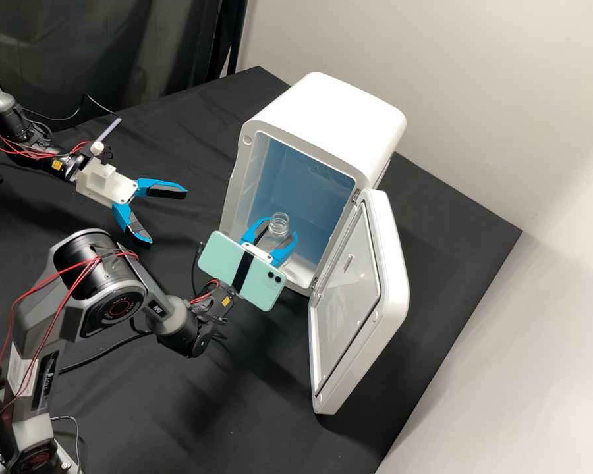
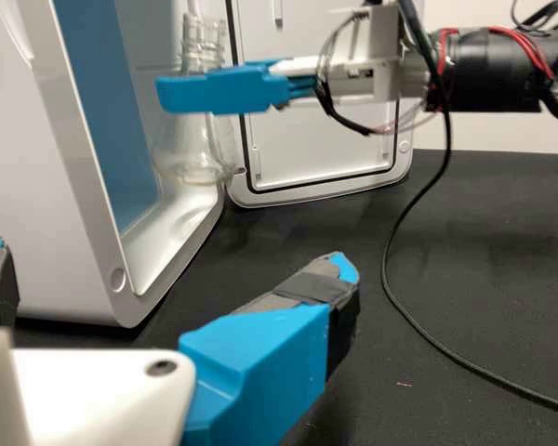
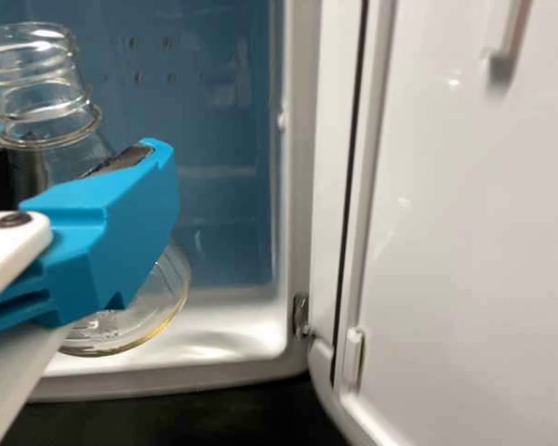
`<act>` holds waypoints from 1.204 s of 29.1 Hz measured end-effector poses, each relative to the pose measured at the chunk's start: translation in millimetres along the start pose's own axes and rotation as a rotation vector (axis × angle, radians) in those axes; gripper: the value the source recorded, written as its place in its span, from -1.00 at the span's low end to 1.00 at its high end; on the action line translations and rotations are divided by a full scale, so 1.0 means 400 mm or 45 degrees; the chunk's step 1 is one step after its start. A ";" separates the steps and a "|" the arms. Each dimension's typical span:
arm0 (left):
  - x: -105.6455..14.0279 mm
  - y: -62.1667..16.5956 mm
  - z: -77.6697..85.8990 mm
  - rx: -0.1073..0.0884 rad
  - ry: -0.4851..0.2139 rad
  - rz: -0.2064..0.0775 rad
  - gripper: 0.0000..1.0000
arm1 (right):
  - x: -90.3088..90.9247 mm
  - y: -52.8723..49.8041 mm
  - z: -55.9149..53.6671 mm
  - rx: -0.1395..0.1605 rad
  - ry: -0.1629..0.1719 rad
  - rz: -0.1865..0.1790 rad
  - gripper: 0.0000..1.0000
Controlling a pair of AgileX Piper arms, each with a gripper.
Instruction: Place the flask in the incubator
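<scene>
Flask (image 1: pixel 280 225) is held upright in the right gripper above the incubator (image 1: pixel 323 118) floor, right at the front edge by the open door (image 1: pixel 356 289). It looks like clear, empty glass, so probably light, rigid, slick and breakable, and best held at the neck under the collar, not the rounded body. Right gripper (image 1: pixel 271 238) is at the body, below that neck, pinching. Left gripper (image 1: pixel 163 215) hangs spread wide and holding nothing above the bench (image 1: pixel 441 217), well off to the side of the incubator.
</scene>
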 end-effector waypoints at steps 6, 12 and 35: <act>0.000 0.000 0.000 0.000 0.000 0.000 1.00 | 0.043 0.022 -0.002 0.034 0.017 0.078 -1.00; 0.000 0.000 0.000 0.000 0.000 0.000 1.00 | 0.084 0.026 -0.008 0.043 0.041 0.117 -1.00; 0.000 0.000 0.000 0.000 0.000 0.000 1.00 | 0.247 -0.064 0.023 0.088 -0.009 0.065 -1.00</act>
